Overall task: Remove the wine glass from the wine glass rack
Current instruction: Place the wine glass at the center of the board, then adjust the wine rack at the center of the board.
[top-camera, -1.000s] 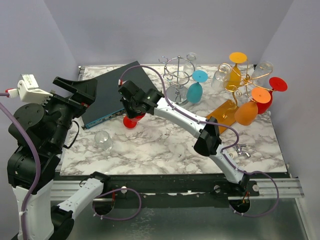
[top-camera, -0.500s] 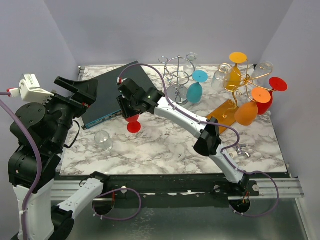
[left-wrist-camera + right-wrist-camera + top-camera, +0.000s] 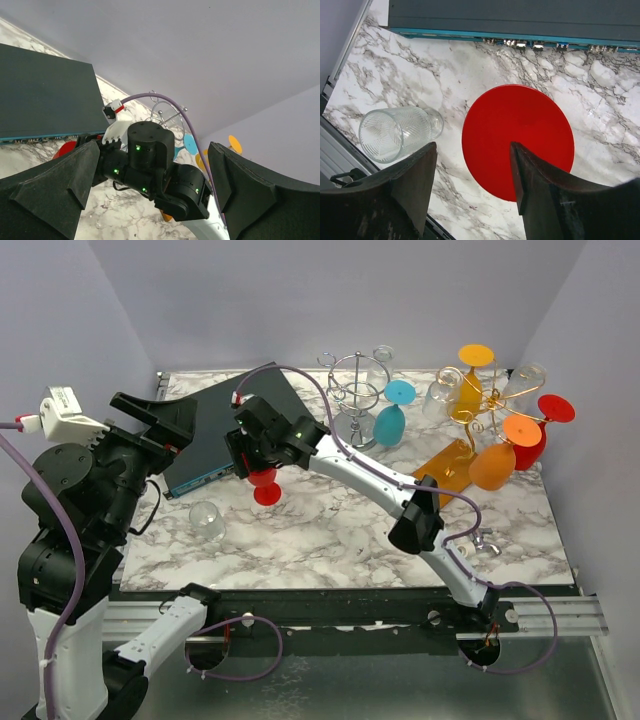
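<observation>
A red wine glass (image 3: 266, 490) rests on the marble table, apart from both racks. Its round red mouth (image 3: 520, 140) faces the right wrist camera. My right gripper (image 3: 260, 462) hovers just above it with its jaws open, one finger (image 3: 415, 175) left of the mouth and the other over its right part, neither clamping it. The silver wine glass rack (image 3: 352, 390) holds a blue glass (image 3: 390, 422). The gold rack (image 3: 468, 412) carries orange, red and clear glasses. My left gripper (image 3: 150, 418) is raised at the far left, wide open and empty (image 3: 155, 192).
A clear ribbed glass (image 3: 207, 521) (image 3: 395, 134) lies on its side near the front left. A dark box with a blue edge (image 3: 215, 425) (image 3: 510, 17) sits behind the red glass. A small silver object (image 3: 482, 540) lies by the right arm's forearm.
My right gripper has opened and let go of the red wine glass, which now sits on the table below it. The left arm has stayed still.
</observation>
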Controlling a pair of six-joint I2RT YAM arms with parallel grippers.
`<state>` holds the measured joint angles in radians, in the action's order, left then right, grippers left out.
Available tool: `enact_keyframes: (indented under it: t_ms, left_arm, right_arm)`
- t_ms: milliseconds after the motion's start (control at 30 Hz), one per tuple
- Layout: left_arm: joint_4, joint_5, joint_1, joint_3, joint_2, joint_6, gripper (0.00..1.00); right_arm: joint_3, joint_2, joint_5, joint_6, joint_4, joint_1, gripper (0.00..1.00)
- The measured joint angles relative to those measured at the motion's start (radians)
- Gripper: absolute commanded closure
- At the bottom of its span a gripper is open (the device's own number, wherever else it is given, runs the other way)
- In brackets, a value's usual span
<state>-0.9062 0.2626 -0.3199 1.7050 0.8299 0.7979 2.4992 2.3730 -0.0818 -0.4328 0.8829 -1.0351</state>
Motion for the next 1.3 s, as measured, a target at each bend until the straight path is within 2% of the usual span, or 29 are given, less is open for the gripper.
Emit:
enact_keyframes:
  t_ms: [167, 400, 467, 500, 533, 800, 967, 1167, 1300]
  left_arm:
    - [0.0, -0.01, 0.0, 0.006, 0.016, 0.001, 0.01]
    - [0.013, -0.063, 0.0, 0.018, 0.052, 0.01, 0.01]
    - [0.025, -0.091, 0.0, 0.018, 0.066, 0.02, 0.01]
    - [0.031, -0.102, 0.0, 0.018, 0.072, 0.024, 0.01]
    - [0.037, -0.114, 0.0, 0.018, 0.077, 0.029, 0.01]
    - [0.117, -0.23, 0.0, -0.011, 0.121, 0.083, 0.01]
    - [0.169, -0.291, 0.0, -0.069, 0.136, 0.117, 0.01]
    - [0.229, -0.358, -0.001, -0.142, 0.172, 0.15, 0.01]
    - [0.271, -0.372, -0.045, -0.178, 0.208, 0.172, 0.01]
  right_arm:
    - [0.0, -0.047, -0.005, -0.005, 0.0, 0.0, 0.27]
    - [0.0, -0.203, -0.03, -0.011, -0.009, 0.0, 0.17]
    - [-0.006, -0.254, -0.052, -0.01, -0.014, 0.0, 0.13]
    - [-0.015, -0.283, -0.065, -0.008, -0.018, 0.0, 0.03]
    - [-0.023, -0.311, -0.079, -0.006, -0.019, 0.0, 0.0]
    - [-0.091, -0.55, -0.21, 0.016, -0.016, 0.027, 0.0]
    - [-0.129, -0.674, -0.24, 0.018, -0.008, 0.142, 0.0]
    - [-0.132, -0.762, -0.259, 0.023, 0.037, 0.335, 0.0]
    - [-0.193, -0.845, -0.313, 0.025, 0.059, 0.39, 0.0]
